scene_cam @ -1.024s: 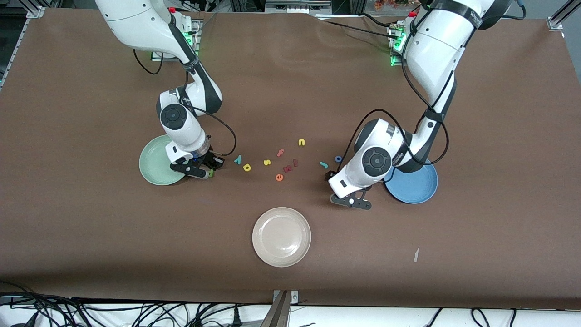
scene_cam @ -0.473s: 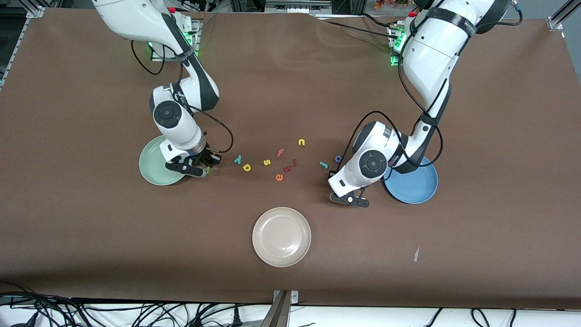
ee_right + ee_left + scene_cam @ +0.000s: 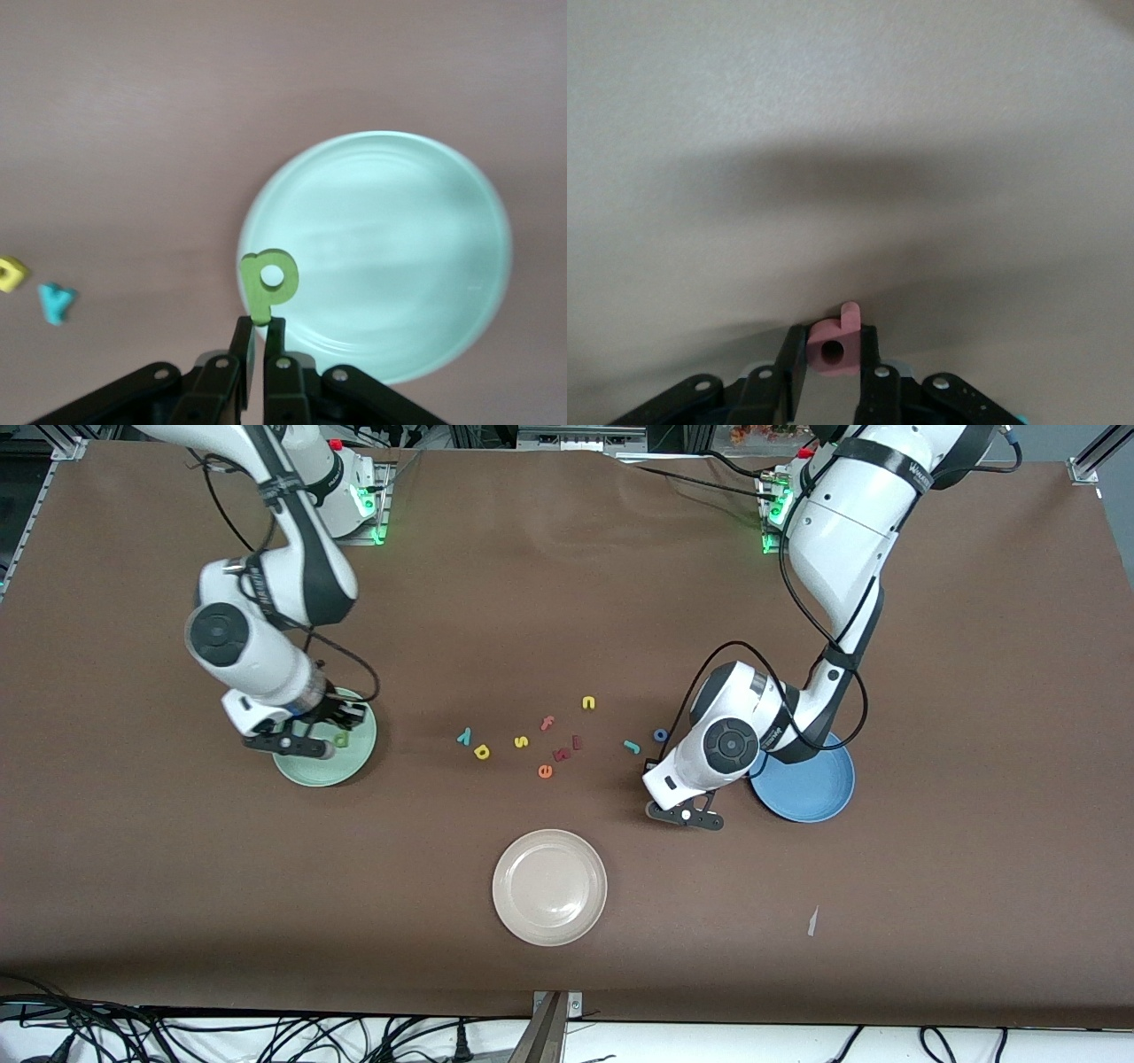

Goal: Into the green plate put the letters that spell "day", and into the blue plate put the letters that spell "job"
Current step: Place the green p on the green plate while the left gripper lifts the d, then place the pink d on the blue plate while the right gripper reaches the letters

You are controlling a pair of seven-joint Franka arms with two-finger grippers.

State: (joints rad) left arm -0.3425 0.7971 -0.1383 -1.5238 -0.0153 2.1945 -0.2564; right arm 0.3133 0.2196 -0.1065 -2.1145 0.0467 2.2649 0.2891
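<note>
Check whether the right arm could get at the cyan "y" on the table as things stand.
Probably not yet. The table around the cyan "y" lies open, next to the yellow "a", but the right gripper is shut on the green "d" over the green plate. It must drop that first.
</note>
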